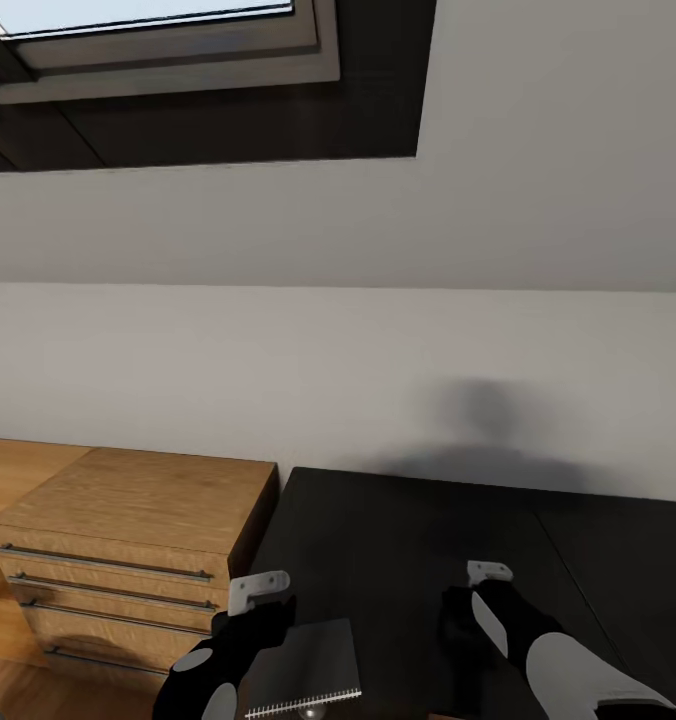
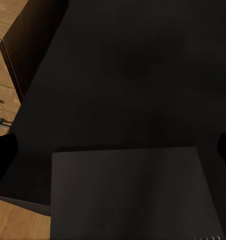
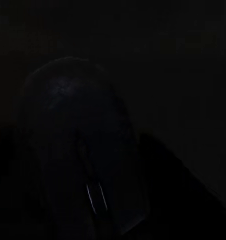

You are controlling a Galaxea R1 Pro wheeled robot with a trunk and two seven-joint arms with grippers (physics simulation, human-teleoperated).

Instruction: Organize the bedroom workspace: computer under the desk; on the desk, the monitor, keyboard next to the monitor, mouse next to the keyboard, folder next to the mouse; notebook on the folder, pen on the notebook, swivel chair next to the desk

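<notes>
The black desk (image 1: 408, 540) fills the lower part of the head view, against a white wall. My left gripper (image 1: 261, 603) hovers over its near left corner, open above the thin dark grey notebook (image 1: 306, 660), whose white spiral edge faces me. In the left wrist view the notebook (image 2: 125, 195) lies flat on the desk (image 2: 133, 75) and reaches past the front edge. My right gripper (image 1: 476, 598) is low over the desk further right, shut on the small black mouse (image 3: 77, 140), which looks very close and dark in the right wrist view.
A light wooden chest (image 1: 128, 540) with long bar handles stands against the desk's left side, on a wooden floor (image 1: 8, 470). A window (image 1: 158, 40) in a dark panel is high on the wall. The desktop ahead of both grippers is bare.
</notes>
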